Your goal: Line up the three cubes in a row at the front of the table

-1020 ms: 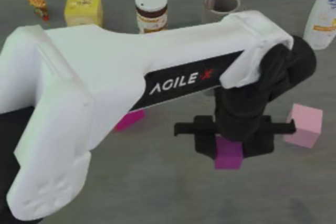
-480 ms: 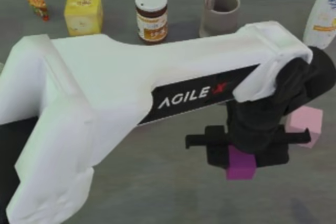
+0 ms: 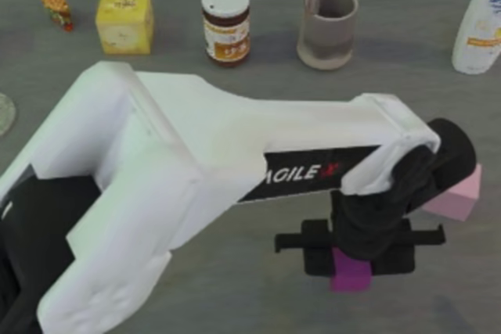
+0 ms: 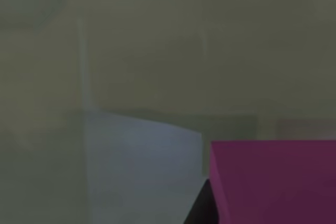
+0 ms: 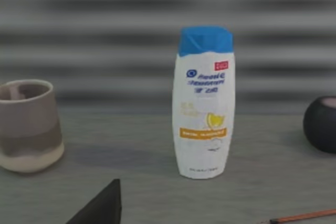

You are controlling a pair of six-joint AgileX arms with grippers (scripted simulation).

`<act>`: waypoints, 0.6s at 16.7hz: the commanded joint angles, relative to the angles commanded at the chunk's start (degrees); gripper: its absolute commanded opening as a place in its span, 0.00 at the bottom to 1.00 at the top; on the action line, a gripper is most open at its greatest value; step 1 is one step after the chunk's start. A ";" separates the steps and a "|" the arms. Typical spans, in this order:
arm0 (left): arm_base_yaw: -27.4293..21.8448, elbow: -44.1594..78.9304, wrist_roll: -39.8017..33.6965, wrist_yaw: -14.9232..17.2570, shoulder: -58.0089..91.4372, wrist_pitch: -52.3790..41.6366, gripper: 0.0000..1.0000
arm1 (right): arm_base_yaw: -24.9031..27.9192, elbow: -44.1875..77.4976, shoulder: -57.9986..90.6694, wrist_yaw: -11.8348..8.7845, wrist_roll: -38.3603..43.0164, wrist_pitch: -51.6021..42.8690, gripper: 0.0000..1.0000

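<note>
Grey bench [image 3: 235, 303] with faint wood grain filled the whole top view, clutter lined along the back: a yellow box [image 3: 124, 20], a jar [image 3: 226, 23], a mug [image 3: 328, 26] and a shampoo bottle [image 3: 478, 24].

My left claw [image 3: 356, 246] was out toward the front right, pinching the small purple cube [image 3: 350, 273] from above; the left wrist view showed that cube [image 4: 273, 181] filling one corner. The pale pink cube [image 3: 456, 195] sat just beside the wrist, half tucked under it.

What worried me: the arm was really close to the pink one, so any sideways drift could have nudged it out of place. Letting go while the purple cube hung above the bench could also have made it tumble or land crooked. I couldn't judge its height from these views.

Hidden stuff: the big magenta cube didn't show anywhere, so I guessed the left arm's white link was covering it. The fingertips themselves were buried under the wrist. My right claw didn't appear in any view; its wrist camera mainly looked at the bottle [image 5: 204, 102] and mug [image 5: 29, 125], so no telling whether it was spread or closed.
</note>
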 joint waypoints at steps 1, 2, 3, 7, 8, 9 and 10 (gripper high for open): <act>-0.01 -0.21 0.00 0.00 0.09 0.23 0.00 | 0.00 0.00 0.00 0.00 0.00 0.00 1.00; -0.01 -0.21 0.00 0.00 0.09 0.23 0.00 | 0.00 0.00 0.00 0.00 0.00 0.00 1.00; -0.01 -0.21 0.00 0.00 0.09 0.23 0.00 | 0.00 0.00 0.00 0.00 0.00 0.00 1.00; -0.01 -0.21 0.00 0.00 0.09 0.23 0.23 | 0.00 0.00 0.00 0.00 0.00 0.00 1.00; -0.01 -0.21 0.00 0.00 0.09 0.23 0.30 | 0.00 0.00 0.00 0.00 0.00 0.00 1.00; -0.01 -0.21 0.00 0.00 0.09 0.23 0.38 | 0.00 0.00 0.00 0.00 0.00 0.00 1.00; -0.01 -0.21 0.00 0.00 0.09 0.23 0.45 | 0.00 0.00 0.00 0.00 0.00 0.00 1.00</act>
